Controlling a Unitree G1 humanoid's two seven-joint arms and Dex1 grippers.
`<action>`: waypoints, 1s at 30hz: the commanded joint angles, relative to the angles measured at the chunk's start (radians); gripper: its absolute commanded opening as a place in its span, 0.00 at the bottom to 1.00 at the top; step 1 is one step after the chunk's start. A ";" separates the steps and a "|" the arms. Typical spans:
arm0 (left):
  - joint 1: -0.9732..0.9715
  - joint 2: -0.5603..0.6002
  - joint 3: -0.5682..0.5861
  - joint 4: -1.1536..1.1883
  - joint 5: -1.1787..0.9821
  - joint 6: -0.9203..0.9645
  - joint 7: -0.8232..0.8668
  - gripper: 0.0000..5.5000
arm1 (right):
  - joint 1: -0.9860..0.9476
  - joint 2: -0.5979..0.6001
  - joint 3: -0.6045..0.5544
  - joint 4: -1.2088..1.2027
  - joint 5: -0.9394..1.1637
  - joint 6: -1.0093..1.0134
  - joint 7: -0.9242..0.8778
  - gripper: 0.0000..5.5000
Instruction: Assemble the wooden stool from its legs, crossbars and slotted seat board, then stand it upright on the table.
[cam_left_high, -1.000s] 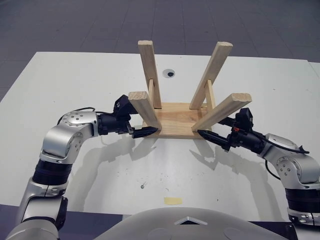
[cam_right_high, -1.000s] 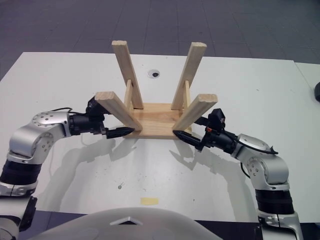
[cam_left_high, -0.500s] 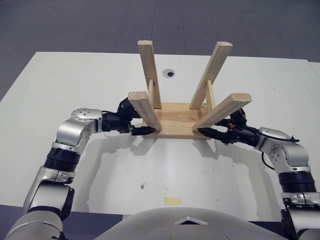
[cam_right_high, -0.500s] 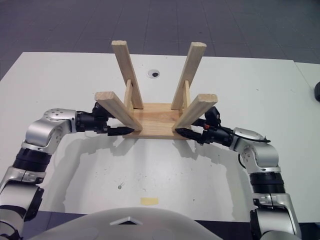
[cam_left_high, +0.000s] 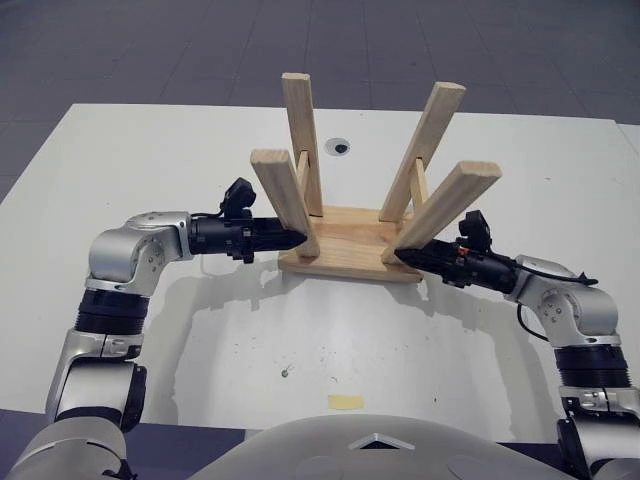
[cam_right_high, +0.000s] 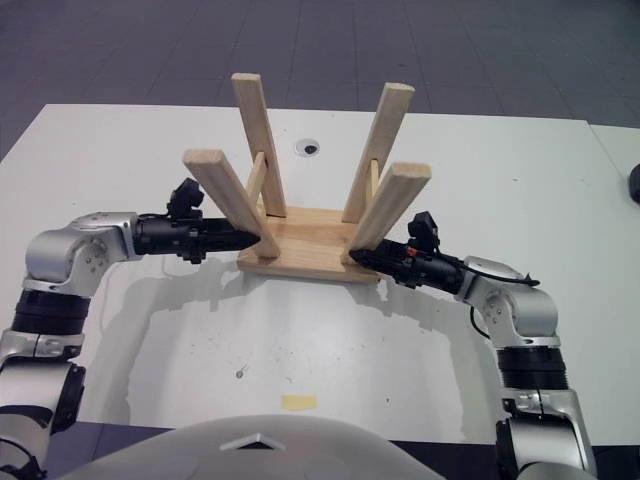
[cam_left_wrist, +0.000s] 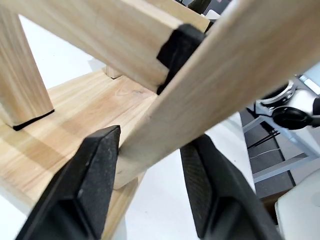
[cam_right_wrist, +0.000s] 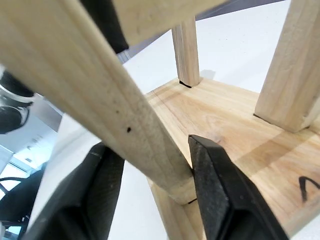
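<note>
**On the table, both my grippers clamp the upturned stool's near legs**

From the left eye view, the wooden stool (cam_left_high: 352, 232) sits upside down at the middle of the white table (cam_left_high: 150, 150). Its seat board (cam_left_high: 340, 262) is lowest and its four legs splay upward. My left gripper (cam_left_high: 295, 238) is at the base of the near left leg (cam_left_high: 283, 200), and my right gripper (cam_left_high: 405, 257) is at the base of the near right leg (cam_left_high: 450, 205). A round hole (cam_left_high: 342, 147) in the table lies beyond the stool, and a yellow scrap of tape (cam_left_high: 346, 402) lies near me. Against half a second ago, the near legs stand steeper. Both grippers have also closed on the leg bases.

My left wrist view adds what the head views cannot show. Two black fingers (cam_left_wrist: 95, 185) bracket the near left leg, pressed to its sides just above the board. A crossbar (cam_left_wrist: 100, 30) meets that leg at a dark patch.

My right wrist view shows the same hold on the other side. The fingers (cam_right_wrist: 220, 190) pinch the near right leg where it enters the board. A black pen stroke (cam_right_wrist: 306, 186) marks the board, but too little of it shows to read.
</note>
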 joint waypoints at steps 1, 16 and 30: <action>-0.018 -0.057 0.136 -0.093 -0.212 0.267 0.115 0.28 | -0.023 0.114 -0.139 -0.116 0.290 0.186 -0.215 0.33; 0.004 -0.242 0.463 -0.079 -0.312 0.397 0.604 0.41 | 0.004 0.225 -0.282 -0.105 0.503 0.211 -0.757 0.58; 0.246 0.178 0.430 -0.335 -0.284 0.118 0.162 0.90 | 0.101 -0.156 -0.007 0.015 -0.282 -0.484 -0.127 0.98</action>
